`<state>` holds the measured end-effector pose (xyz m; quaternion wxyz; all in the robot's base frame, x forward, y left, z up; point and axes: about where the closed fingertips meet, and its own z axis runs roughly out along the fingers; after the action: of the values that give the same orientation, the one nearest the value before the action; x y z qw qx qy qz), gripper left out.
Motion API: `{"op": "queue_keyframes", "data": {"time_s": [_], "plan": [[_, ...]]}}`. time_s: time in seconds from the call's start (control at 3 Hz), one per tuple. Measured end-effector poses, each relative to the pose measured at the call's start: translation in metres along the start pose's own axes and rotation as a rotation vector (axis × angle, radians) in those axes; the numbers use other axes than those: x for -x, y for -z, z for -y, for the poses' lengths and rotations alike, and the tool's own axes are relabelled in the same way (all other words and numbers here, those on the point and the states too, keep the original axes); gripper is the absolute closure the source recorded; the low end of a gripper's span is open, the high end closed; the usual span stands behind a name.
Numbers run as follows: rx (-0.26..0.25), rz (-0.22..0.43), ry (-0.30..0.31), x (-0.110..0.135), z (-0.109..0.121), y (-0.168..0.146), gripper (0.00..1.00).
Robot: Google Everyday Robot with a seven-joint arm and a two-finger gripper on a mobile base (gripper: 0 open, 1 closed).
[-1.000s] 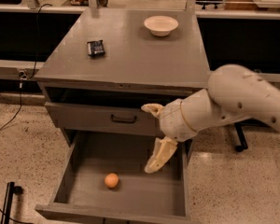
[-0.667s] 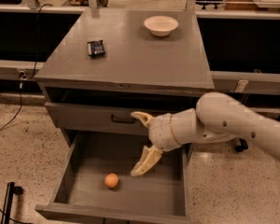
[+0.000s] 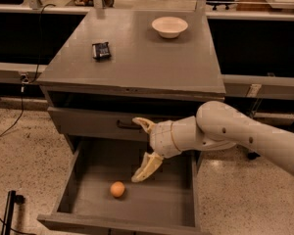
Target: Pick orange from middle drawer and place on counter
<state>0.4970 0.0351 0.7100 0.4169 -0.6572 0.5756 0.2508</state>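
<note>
The orange (image 3: 117, 189) lies on the bare floor of the open middle drawer (image 3: 85, 195), near its front left. My gripper (image 3: 142, 149) hangs over the drawer, up and to the right of the orange. It is open and empty. One finger points up by the upper drawer front, the other points down toward the drawer floor, a short way from the orange. The counter (image 3: 137, 58) is the grey cabinet top above.
A white bowl (image 3: 169, 26) stands at the back right of the counter. A small dark packet (image 3: 101, 50) lies at its left. The upper drawer front with a dark handle (image 3: 95, 124) is shut. Speckled floor lies on both sides of the cabinet.
My arm has moved left and down over the open drawer. The gripper has come closer to the orange. The orange has not moved.
</note>
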Motion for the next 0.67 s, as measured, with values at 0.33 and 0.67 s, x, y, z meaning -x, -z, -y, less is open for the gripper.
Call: {"op": "queue_keyframes", "data": {"time_s": [0.33, 0.67], "plan": [[0.033, 0.020, 0.027, -0.044, -0.023, -0.061, 0.00], [-0.035, 0.011, 0.011, -0.056, -0.007, -0.066, 0.00]]}}
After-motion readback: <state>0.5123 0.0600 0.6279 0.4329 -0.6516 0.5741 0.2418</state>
